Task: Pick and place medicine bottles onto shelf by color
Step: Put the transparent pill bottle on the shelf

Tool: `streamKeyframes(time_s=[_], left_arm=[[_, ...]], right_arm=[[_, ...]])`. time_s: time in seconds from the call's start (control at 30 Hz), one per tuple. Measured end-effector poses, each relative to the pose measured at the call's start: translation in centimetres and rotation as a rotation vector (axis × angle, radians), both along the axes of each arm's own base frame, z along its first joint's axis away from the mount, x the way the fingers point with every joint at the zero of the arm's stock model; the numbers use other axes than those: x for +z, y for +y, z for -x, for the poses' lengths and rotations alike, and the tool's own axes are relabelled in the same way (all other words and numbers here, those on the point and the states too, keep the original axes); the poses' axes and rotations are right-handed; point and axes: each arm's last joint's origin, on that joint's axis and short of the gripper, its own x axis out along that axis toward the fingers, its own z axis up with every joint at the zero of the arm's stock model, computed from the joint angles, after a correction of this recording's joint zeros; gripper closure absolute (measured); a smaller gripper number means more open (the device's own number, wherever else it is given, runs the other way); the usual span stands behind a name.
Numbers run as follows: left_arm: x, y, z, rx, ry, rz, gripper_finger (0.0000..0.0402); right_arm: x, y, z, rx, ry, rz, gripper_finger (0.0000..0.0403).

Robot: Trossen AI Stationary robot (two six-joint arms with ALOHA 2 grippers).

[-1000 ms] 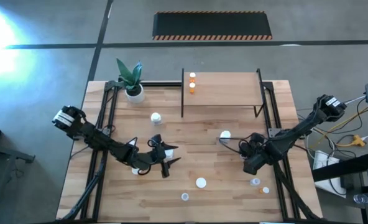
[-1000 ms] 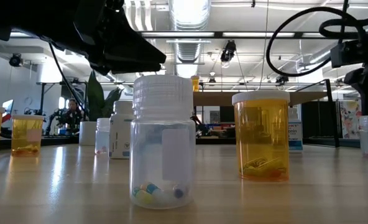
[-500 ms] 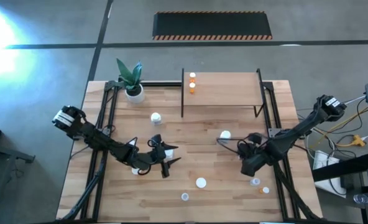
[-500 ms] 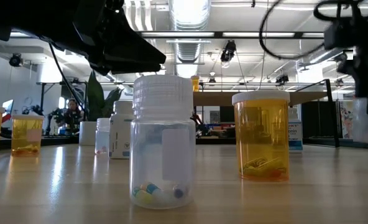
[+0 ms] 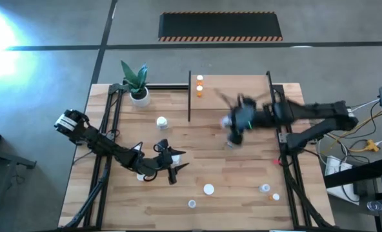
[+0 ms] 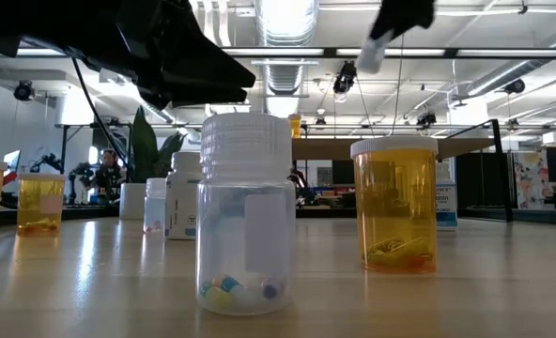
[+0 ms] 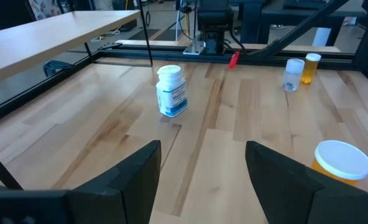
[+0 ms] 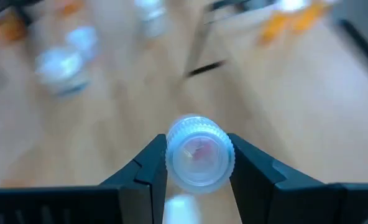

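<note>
We see our right gripper [image 8: 198,163] clamped on a clear bottle [image 8: 199,158], carried above the table [image 5: 242,167] beside the shelf [image 5: 233,90]. Our left gripper [image 7: 202,171] hovers low over the table's front half, jaws apart.

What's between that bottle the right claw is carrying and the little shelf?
Nothing visible. The right gripper holds a clear bottle in the air just in front of the shelf. Only two orange bottles stand on the shelf, at its left end.
</note>
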Motion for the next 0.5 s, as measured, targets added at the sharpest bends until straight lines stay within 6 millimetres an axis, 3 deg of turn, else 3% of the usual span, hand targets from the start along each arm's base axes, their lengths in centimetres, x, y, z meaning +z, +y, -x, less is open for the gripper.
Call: streamKeyframes(time_s=[0.1,0.3,0.4,0.5], left_arm=[[0.0,0.0,0.0,0.007,-0.008,0.030,0.0184],[0.0,0.0,0.0,0.016,-0.017,0.066,0.0184],[0.0,0.0,0.0,0.016,-0.017,0.067,0.0184],[0.0,0.0,0.0,0.016,-0.018,0.067,0.0184]], right_arm=[[0.5,-6.1,-1.1,-0.069,0.027,-0.027,0.0280],[-1.0,-17.6,-1.6,-0.240,0.064,-0.133,0.0280],[-1.6,-21.6,-1.2,-0.293,0.074,-0.186,0.0280],[-1.9,-24.1,-1.2,-0.284,0.046,-0.276,0.0280]])
